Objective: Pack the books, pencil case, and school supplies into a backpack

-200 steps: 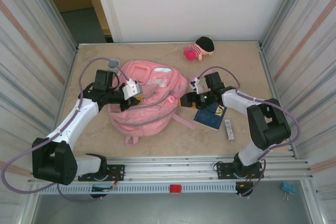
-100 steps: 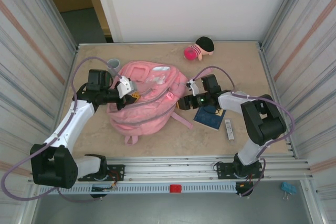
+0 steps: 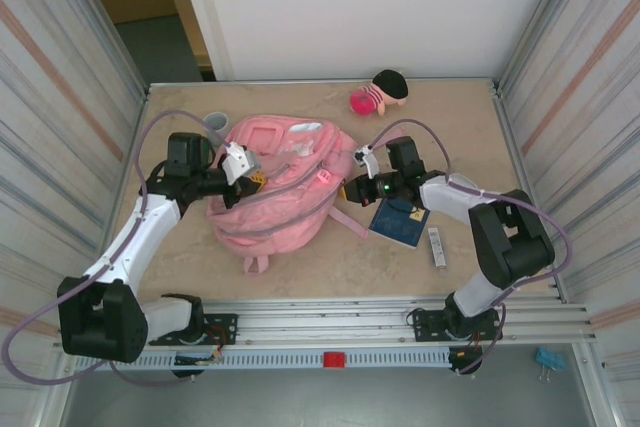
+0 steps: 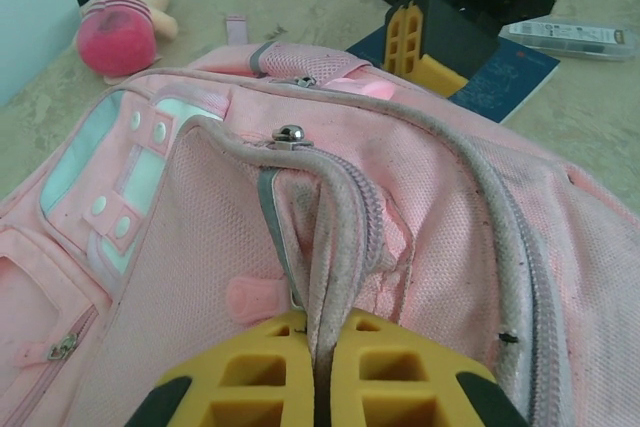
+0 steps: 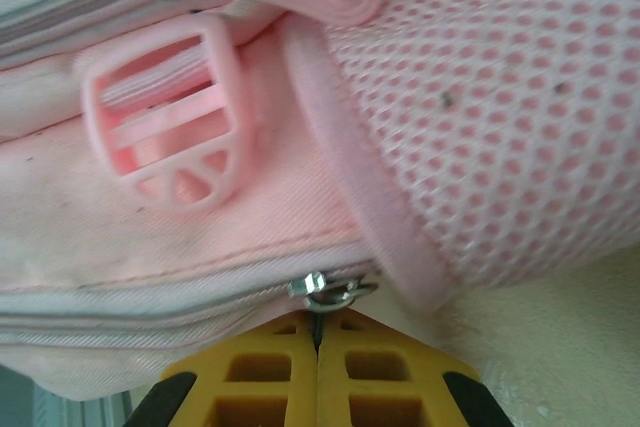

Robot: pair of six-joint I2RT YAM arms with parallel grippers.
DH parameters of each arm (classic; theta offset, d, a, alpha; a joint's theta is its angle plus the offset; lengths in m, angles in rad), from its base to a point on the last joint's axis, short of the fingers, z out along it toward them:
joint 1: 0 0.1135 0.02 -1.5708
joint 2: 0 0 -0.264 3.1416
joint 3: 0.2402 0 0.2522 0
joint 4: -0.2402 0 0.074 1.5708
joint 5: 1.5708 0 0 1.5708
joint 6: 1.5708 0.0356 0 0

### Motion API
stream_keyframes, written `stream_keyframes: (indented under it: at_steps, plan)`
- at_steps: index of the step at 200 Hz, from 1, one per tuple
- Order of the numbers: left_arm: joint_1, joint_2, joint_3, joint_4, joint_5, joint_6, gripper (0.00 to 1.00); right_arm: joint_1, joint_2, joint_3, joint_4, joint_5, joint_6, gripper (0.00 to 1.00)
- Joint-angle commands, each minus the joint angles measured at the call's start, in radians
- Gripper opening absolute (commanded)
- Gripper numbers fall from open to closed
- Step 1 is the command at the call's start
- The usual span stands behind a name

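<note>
The backpack (image 3: 280, 202) is soft and floppy, best held by seams or hardware: left end effector (image 4: 320, 347) pinches its zip edge (image 4: 338, 212), right end effector (image 5: 318, 347) pinches a zip pull (image 5: 330, 291).

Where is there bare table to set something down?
Bare: far right corner, between the plush doll and the right wall; near band between the backpack and the front rail. Crowded: right claw, book and grey-white strip beside the backpack's right edge; cup and left arm on its left.

Your top camera looks down from behind the near edge of the table (image 3: 330, 257). Both wrist cameras sit close against the pink backpack (image 4: 200, 247), which every view shares.
</note>
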Motion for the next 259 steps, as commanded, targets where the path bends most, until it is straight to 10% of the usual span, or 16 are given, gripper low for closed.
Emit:
stream_keyframes:
  at_steps: [1, 31, 83, 143, 201, 259]
  plan:
    - [0.001, -0.046, -0.010, 0.106, -0.017, -0.057, 0.00, 0.004, -0.051, 0.001, -0.059, -0.002, -0.040, 0.00]
    - [0.006, -0.051, -0.013, 0.110, 0.070, -0.063, 0.00, -0.005, -0.036, 0.006, -0.075, 0.048, -0.051, 0.00]
    - [0.018, -0.041, 0.003, 0.108, 0.163, -0.075, 0.00, -0.009, 0.035, 0.032, -0.021, 0.101, -0.044, 0.42]
    - [0.024, -0.041, 0.020, 0.075, 0.196, -0.063, 0.00, -0.004, 0.087, 0.073, 0.063, 0.045, -0.043, 0.58]
    - [0.015, -0.055, -0.006, 0.135, 0.048, -0.126, 0.00, -0.009, 0.021, 0.065, 0.014, 0.000, -0.073, 0.03]
    - [-0.013, -0.076, -0.046, 0.209, -0.033, -0.210, 0.00, 0.001, -0.037, 0.060, -0.063, -0.015, -0.101, 0.00]
